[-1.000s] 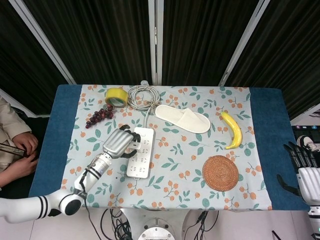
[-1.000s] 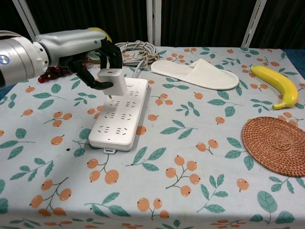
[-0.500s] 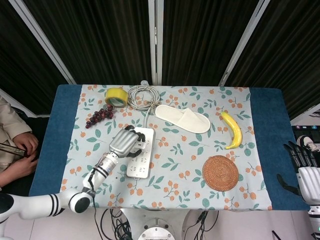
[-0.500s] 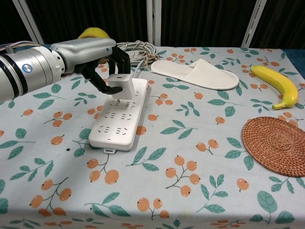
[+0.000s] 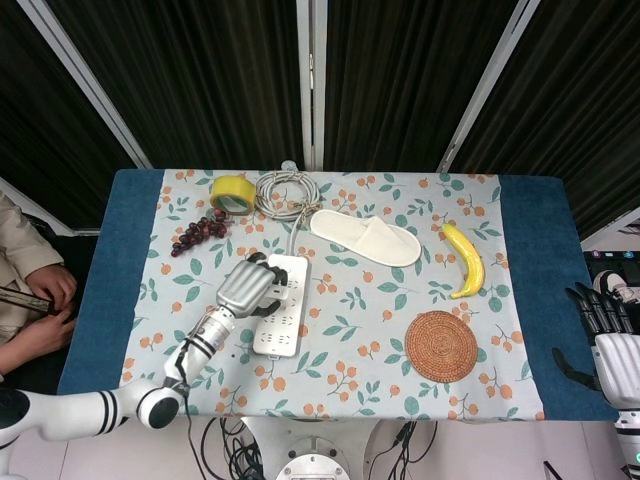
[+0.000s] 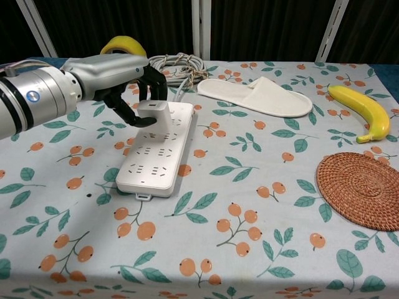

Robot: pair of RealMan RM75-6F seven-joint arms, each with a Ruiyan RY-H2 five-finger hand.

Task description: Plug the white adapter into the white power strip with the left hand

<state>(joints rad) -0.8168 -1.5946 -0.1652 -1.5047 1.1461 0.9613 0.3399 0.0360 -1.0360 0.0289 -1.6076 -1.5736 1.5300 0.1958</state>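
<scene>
From the head view, the left hand (image 5: 245, 288) lies over the left-hand side of the white power strip (image 5: 281, 318), which sits lengthwise a little left of the table's middle, its cable (image 5: 286, 192) coiled near the far edge. The white adapter shows only partly between the fingers here, so this view does not show how it sits. The right hand (image 5: 612, 345) hangs off the right edge of the table with fingers spread and nothing in them. On the cloth are a roll of yellow tape (image 5: 232, 193) and a bunch of grapes (image 5: 199, 233) toward the far left corner, a white slipper (image 5: 366, 238) near the far middle, a banana (image 5: 466, 261) and a woven coaster (image 5: 441, 346) toward the right. From the chest view, the left hand (image 6: 128, 84) has its dark fingers (image 6: 154, 87) curled around the white adapter (image 6: 154, 116), which stands upright on the far end of the white power strip (image 6: 154, 151), its base touching the strip's top face. No prongs show beneath it, so it looks at least partly seated in a socket; whether it is pushed fully home I cannot tell. By my judgement the insertion is nearly or just done, and what remains is a firm press if needed, then letting go and drawing the hand clear.
</scene>
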